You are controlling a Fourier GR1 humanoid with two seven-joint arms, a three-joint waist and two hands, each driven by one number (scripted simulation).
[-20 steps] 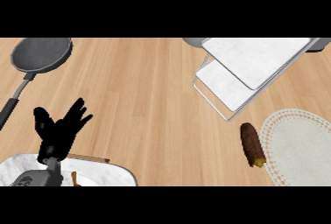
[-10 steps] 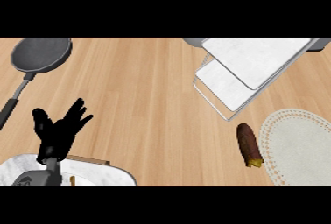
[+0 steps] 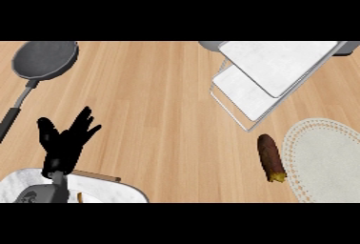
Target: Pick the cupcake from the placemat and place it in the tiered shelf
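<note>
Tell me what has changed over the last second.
The long brown object lying beside the placemat has crept slightly toward the upper left, with no hand on it. The open left hand at lower left, the pan and the tiered shelf stayed put.

Desk holdings: frying pan at far left with its handle running toward the near left edge; tiered shelf at far right, its upper tier overlapping the lower. Placemat near right, in front of the shelf, with the long brown object lying on the desk just beside the placemat's left edge. Left robot hand near left, fingers spread, above a plate at the near left edge.
</note>
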